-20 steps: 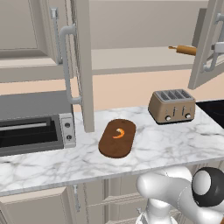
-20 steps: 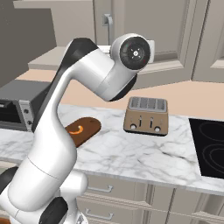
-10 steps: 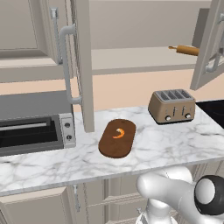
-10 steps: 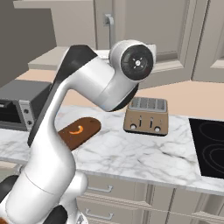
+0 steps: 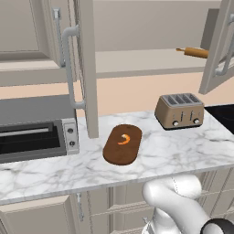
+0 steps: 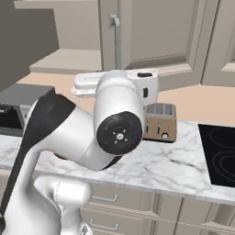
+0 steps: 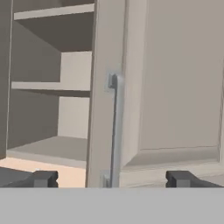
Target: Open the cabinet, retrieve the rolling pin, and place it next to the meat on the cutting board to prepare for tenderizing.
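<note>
The claw (image 7: 112, 178) stands wide open, gripping nothing. Just ahead of it is the open cabinet (image 7: 166, 87) door's silver bar handle (image 7: 115, 131), untouched. The rolling pin (image 5: 194, 52) lies on the cabinet's bottom shelf.

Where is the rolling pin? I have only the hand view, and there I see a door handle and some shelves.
Observer: In the left base view the rolling pin lies on the cabinet's bottom shelf, close to its right door.
Operator: Are both doors open?
Observer: Yes, both stand swung out in that view.
Operator: Is the cutting board free?
Observer: The meat lies on the far half of the cutting board; the near half is bare.
</note>
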### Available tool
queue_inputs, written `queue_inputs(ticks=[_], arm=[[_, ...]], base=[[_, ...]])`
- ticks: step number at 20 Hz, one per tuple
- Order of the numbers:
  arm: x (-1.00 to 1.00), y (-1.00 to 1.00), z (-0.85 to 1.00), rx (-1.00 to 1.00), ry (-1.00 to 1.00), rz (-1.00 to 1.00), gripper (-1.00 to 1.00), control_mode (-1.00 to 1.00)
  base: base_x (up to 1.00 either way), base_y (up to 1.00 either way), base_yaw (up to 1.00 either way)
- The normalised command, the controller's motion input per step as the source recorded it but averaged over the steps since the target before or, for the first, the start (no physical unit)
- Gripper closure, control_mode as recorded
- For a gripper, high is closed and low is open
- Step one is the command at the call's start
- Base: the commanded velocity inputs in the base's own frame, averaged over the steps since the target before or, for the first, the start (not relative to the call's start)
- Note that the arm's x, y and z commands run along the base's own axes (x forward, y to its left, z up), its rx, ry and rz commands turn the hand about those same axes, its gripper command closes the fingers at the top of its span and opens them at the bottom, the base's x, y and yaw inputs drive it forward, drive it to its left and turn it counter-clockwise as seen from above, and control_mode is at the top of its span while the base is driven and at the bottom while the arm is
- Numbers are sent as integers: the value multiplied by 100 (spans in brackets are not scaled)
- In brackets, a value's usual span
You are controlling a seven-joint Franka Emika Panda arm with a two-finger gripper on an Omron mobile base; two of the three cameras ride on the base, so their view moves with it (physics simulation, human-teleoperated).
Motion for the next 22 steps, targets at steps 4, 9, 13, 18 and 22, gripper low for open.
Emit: queue_inputs(ticks=[4,9,13,18,22], arm=[[-62,57,0,-13,-3,-11,-100,-100],[-36,83,0,-27,0,-8,-100,-100],[-17,91,0,-32,-1,-5,-100,-100],[0,86,-6,-29,3,-1,-100,-100],[1,39,-30,-24,10,2,-100,-100]], base=[[0,0,0],[0,0,0],[0,0,0],[0,0,0],[0,0,0]])
